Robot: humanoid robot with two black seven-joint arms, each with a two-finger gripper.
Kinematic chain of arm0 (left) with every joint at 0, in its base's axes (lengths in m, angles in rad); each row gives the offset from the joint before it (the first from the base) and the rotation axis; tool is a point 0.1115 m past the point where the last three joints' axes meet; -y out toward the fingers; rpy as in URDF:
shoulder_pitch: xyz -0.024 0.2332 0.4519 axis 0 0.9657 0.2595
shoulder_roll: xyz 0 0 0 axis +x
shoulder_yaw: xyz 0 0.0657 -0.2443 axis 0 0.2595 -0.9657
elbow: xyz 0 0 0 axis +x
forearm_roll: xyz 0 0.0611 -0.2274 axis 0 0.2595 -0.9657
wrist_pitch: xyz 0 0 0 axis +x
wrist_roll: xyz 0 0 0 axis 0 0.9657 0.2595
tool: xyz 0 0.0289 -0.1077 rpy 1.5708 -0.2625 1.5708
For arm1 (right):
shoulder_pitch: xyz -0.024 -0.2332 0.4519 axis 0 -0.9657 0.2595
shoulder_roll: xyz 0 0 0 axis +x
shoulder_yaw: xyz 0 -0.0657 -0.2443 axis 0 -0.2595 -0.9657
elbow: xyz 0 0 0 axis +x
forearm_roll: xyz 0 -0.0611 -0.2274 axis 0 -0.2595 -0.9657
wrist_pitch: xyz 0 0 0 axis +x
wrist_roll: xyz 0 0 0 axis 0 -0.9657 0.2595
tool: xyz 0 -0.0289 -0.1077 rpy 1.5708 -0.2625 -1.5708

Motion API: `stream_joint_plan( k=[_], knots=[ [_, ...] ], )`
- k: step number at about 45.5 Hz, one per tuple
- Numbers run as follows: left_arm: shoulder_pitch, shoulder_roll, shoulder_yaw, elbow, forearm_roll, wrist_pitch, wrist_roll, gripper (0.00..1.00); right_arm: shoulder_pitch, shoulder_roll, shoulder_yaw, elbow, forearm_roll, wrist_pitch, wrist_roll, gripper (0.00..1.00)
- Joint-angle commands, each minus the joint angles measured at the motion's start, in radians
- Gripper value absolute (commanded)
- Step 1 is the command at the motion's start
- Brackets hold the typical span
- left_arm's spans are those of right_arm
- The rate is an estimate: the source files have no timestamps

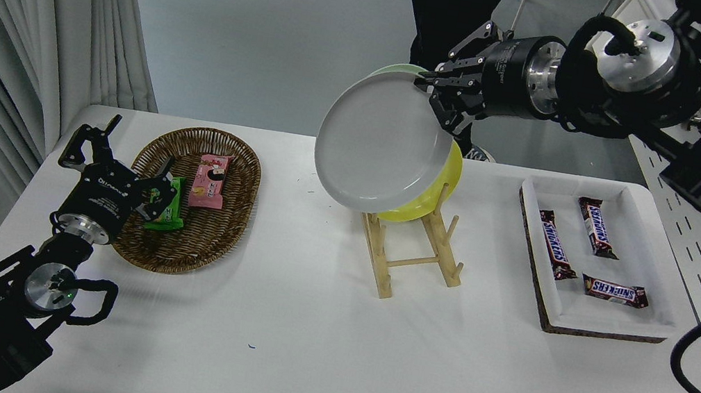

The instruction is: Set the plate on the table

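Head view: right hand (435,97) angled down, clamped on tilted plate (376,144) rim above rack (409,248).

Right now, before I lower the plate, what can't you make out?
- Green plate: head view, only a sliver shows behind the grey plate.
- Yellow plate: mostly hidden by the grey plate.
- Rack: far slots covered by the plates.
- Right end effector: finger contact on the rim unclear.
- Person: cut off by the top edge.

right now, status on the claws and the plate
Right claw shut on grey plate, airborne. Left claw parked by basket. Wooden rack directly beneath.
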Motion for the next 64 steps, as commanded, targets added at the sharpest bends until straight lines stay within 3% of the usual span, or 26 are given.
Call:
stream_joint_plan(
  k=[1,24,37,64],
  knots=[
    [0.000,0.000,0.000,-0.001,0.000,0.000,0.000,1.00,-0.066,0.050,0.053,-0.005,0.117,-0.240,0.002,0.00],
    [0.000,0.000,0.000,0.001,0.000,0.000,0.000,1.00,-0.212,0.165,-0.102,-0.041,0.318,-0.240,0.003,0.00],
    [0.000,0.000,0.000,-0.001,0.000,0.000,0.000,1.00,-0.353,0.202,-0.085,-0.083,0.318,-0.240,0.003,0.00],
    [0.000,0.000,0.000,0.001,0.001,0.000,0.000,1.00,-0.478,0.288,-0.042,-0.281,0.306,-0.240,0.002,0.00]
  ],
)
